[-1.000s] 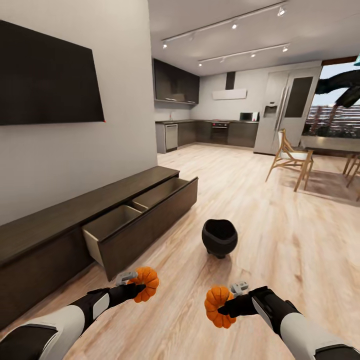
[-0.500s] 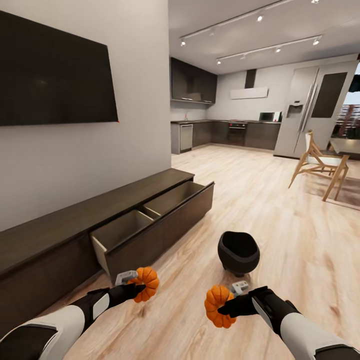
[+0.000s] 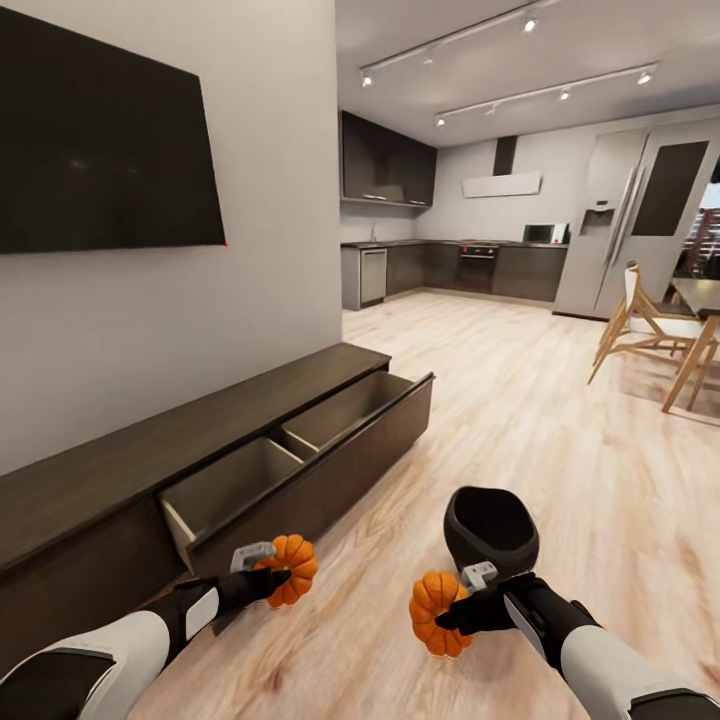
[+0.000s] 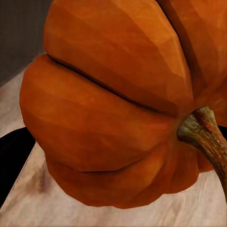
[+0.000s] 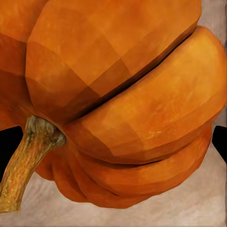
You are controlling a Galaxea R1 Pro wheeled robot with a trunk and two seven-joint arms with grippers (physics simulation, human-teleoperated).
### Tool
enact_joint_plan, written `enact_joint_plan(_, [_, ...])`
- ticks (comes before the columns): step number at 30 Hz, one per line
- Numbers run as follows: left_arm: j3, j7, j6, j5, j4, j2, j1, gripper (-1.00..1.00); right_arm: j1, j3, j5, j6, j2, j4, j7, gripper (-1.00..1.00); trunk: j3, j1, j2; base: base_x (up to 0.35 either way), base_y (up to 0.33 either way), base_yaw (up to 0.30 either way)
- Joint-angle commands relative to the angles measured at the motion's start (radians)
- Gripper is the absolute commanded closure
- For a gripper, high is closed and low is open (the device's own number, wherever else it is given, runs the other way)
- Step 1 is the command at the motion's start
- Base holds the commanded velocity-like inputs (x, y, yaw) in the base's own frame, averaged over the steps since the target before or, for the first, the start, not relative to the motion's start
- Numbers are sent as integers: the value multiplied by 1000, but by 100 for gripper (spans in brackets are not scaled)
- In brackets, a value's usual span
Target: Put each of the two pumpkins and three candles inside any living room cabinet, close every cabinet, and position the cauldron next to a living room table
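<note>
Orange pumpkins, left pumpkin point(image 3: 291, 568) and right pumpkin point(image 3: 435, 612), are staying clamped in both jaws as I'm nearing the open cabinet point(image 3: 300, 455), ready for loading.

Both arms reach forward side by side, low in the head view, white forearms running into black wrists. The left gripper point(image 3: 283, 572) is clamped on a small bright-orange ribbed round pumpkin point(image 3: 292, 567), held just ahead of its wrist; its brown stem point(image 4: 208, 137) shows close in the left wrist view. The right gripper point(image 3: 440, 618) grips a second small orange ribbed pumpkin point(image 3: 436, 612), which sits on the gripper's inner side, towards the left arm.
</note>
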Motion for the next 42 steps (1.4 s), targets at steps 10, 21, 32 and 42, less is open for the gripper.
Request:
enact_joint_plan(10, [-1, -1, -76, 12, 12, -4, -1, 100, 0, -1, -1, 6, 0, -3, 4, 100, -1, 0, 0, 149, 0, 0])
enact_joint_plan(21, [-2, -2, -79, 12, 13, -7, 0, 100, 0, -1, -1, 6, 0, -3, 8, 100, -1, 0, 0, 2, 0, 4])
enact_joint_plan(32, [-2, -2, -79, 11, 13, -20, 0, 100, 0, -1, -2, 6, 0, -3, 4, 100, -1, 0, 0, -79, -119, 245])
enact_joint_plan(42, [-2, -2, -79, 11, 13, -21, 0, 100, 0, -1, -1, 6, 0, -3, 4, 100, -1, 0, 0, -209, -247, 290])
